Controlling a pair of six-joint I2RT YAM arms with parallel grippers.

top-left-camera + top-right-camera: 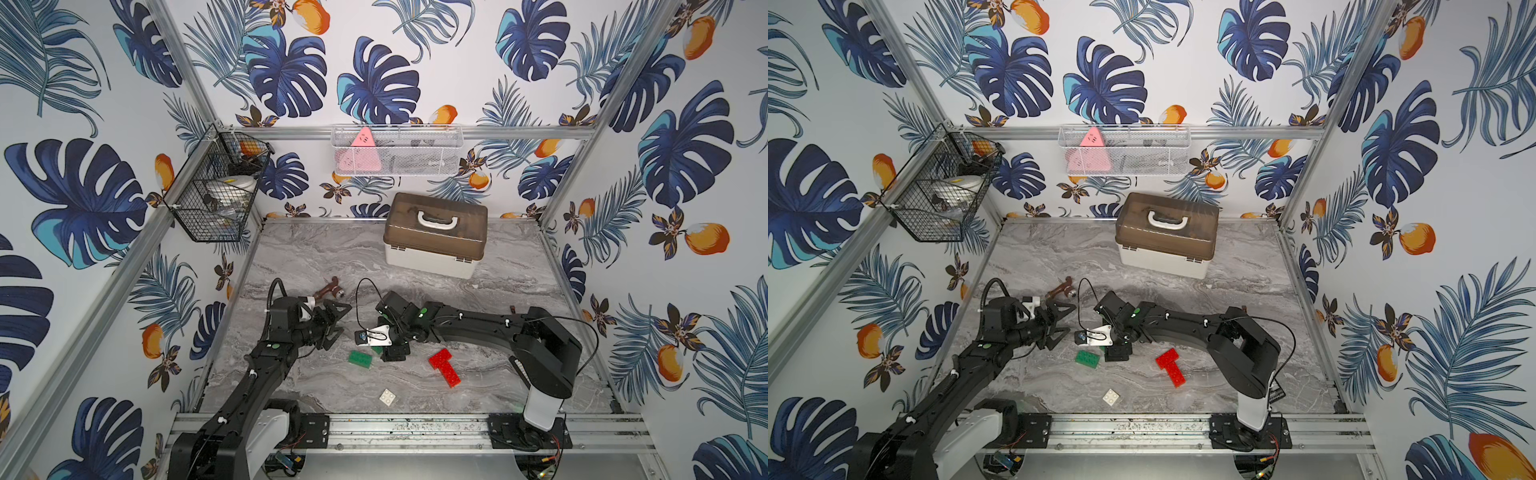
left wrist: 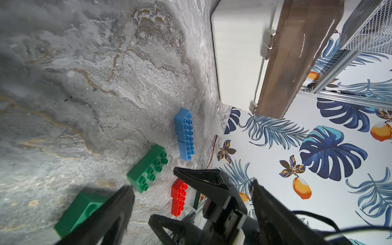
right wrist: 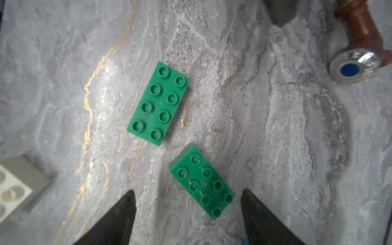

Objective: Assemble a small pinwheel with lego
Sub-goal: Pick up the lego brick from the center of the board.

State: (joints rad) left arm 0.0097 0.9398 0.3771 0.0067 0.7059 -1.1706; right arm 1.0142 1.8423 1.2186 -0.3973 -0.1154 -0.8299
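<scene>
On the marble table the bricks lie loose, not yet joined into a pinwheel. One green brick lies flat, studs up. A second green brick sits just beside it, between the spread fingers of the right gripper, which touch neither side of it. Two red bricks form a T, a white square brick sits nearer the front rail, and two blue bricks lie end to end. Nearby, the left gripper hangs spread and empty.
</scene>
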